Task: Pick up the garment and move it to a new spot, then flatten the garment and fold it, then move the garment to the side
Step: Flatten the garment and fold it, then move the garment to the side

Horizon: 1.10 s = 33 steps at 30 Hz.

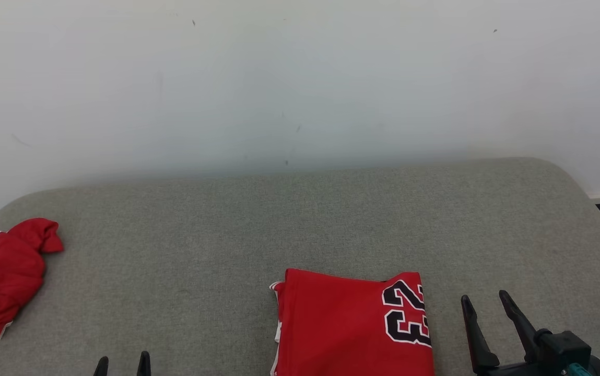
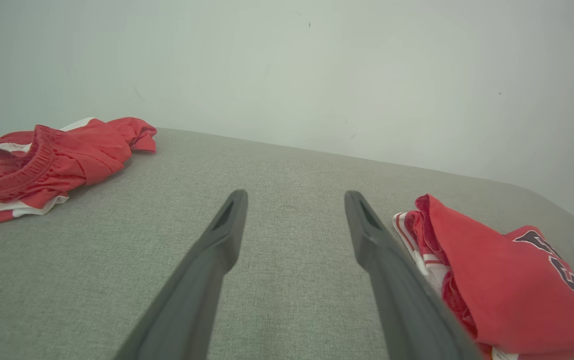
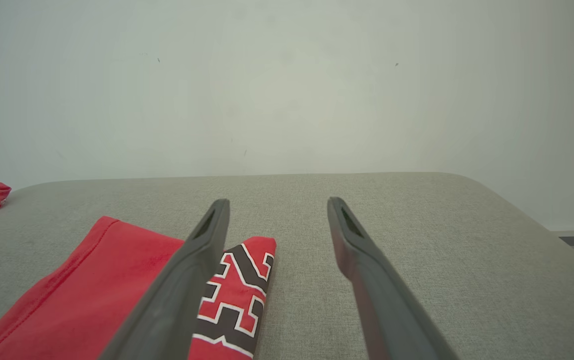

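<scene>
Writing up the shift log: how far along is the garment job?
Done, it seems: the red jersey lies folded on the grey surface. In hand: nothing; the left claw and right claw stand open, empty, either side of it. Left: moving it aside. Crumpled red shorts lie apart at the left.

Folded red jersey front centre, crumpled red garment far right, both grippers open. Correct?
Not quite: head view shows the crumpled red garment at the far left, not right. The folded red jersey is front centre; left gripper and right gripper are both open.
</scene>
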### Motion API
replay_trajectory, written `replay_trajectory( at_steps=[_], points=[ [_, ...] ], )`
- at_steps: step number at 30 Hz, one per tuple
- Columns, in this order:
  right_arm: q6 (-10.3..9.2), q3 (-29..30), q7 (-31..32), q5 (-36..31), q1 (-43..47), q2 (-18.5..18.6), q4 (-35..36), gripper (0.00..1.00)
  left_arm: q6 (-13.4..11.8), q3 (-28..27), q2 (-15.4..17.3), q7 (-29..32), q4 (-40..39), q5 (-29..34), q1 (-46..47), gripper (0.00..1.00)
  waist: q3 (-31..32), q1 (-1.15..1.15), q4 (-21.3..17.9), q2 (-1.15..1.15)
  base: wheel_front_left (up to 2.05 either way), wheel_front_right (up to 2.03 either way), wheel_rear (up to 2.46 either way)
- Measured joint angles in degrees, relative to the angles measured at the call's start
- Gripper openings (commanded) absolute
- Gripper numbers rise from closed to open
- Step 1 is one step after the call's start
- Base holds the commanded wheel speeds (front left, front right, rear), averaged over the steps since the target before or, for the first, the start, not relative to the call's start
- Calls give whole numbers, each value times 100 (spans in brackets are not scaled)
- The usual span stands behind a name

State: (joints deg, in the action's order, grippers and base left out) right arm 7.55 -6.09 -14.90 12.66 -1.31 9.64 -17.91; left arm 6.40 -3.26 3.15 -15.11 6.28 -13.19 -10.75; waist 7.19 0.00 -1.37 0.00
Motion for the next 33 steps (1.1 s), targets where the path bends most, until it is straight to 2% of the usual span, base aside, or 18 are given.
replay_trajectory(
  at_steps=[33],
  points=[
    [0,85,-8,9,-28,-166,229,100,103,-102,10,0,241,10,216,100,-193,0,84,0,0,0,0]
  ],
)
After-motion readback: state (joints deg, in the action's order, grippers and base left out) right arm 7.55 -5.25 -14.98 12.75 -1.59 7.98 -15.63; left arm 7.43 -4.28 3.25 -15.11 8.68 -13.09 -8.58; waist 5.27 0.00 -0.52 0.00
